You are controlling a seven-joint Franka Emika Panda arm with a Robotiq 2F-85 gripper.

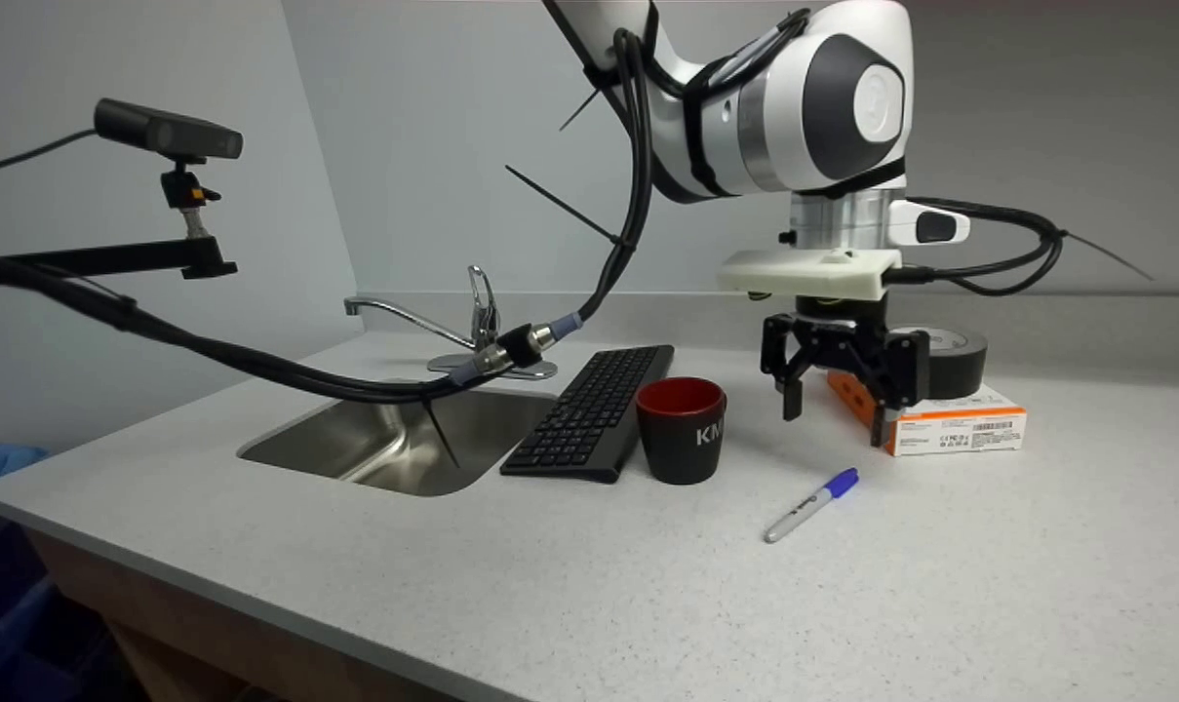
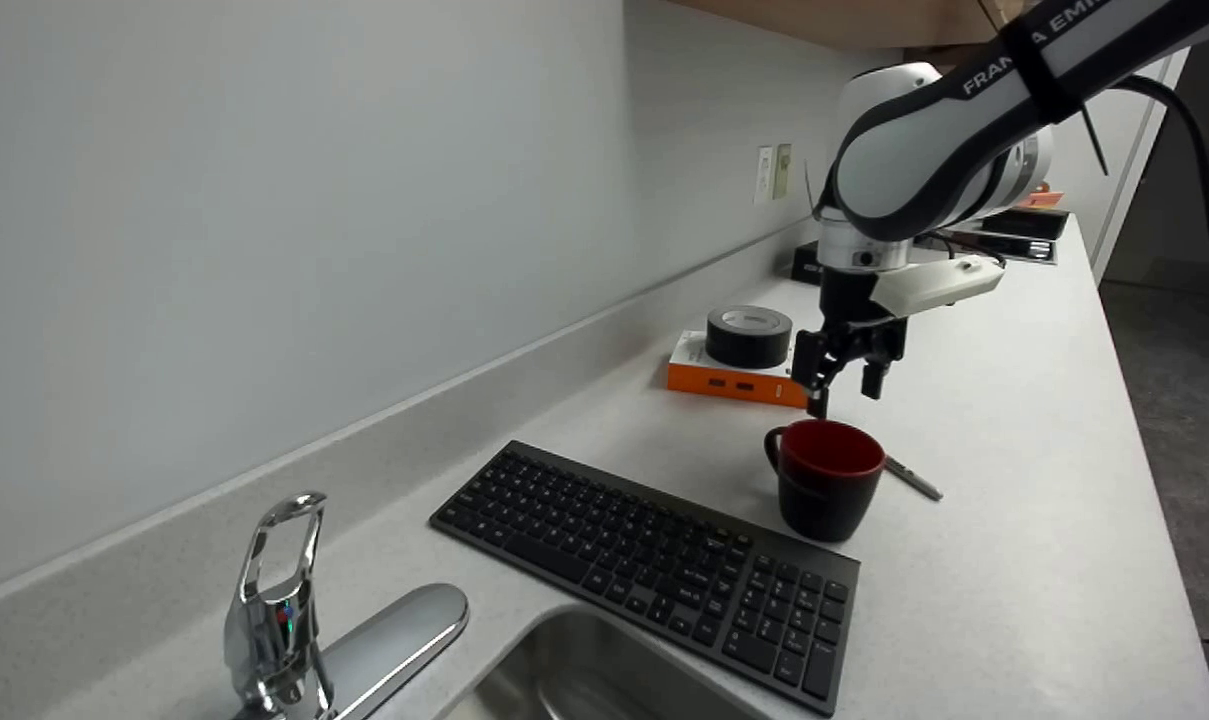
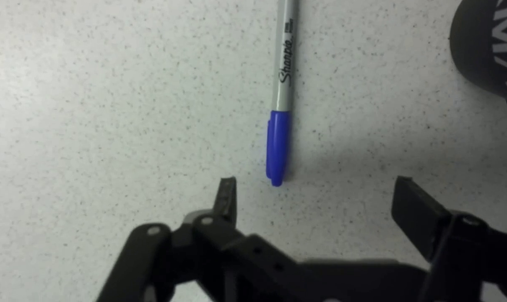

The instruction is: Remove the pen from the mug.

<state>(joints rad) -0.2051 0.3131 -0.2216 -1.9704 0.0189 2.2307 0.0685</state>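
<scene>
While the tool (image 1: 836, 421) gapes wide, empty, we count one mug (image 2: 828, 492), bare inside. One pen (image 1: 811, 506) (blue-capped) lies nearby.

The wrist view's edges cut off the pen (image 3: 282, 92) and mug (image 3: 486, 48).

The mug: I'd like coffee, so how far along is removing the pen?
Looks done: the pen lies on the counter, apart from the mug. Now: no grasp; the hand hangs open. Left: probably only moving the arm, which reaches over the counter.
</scene>
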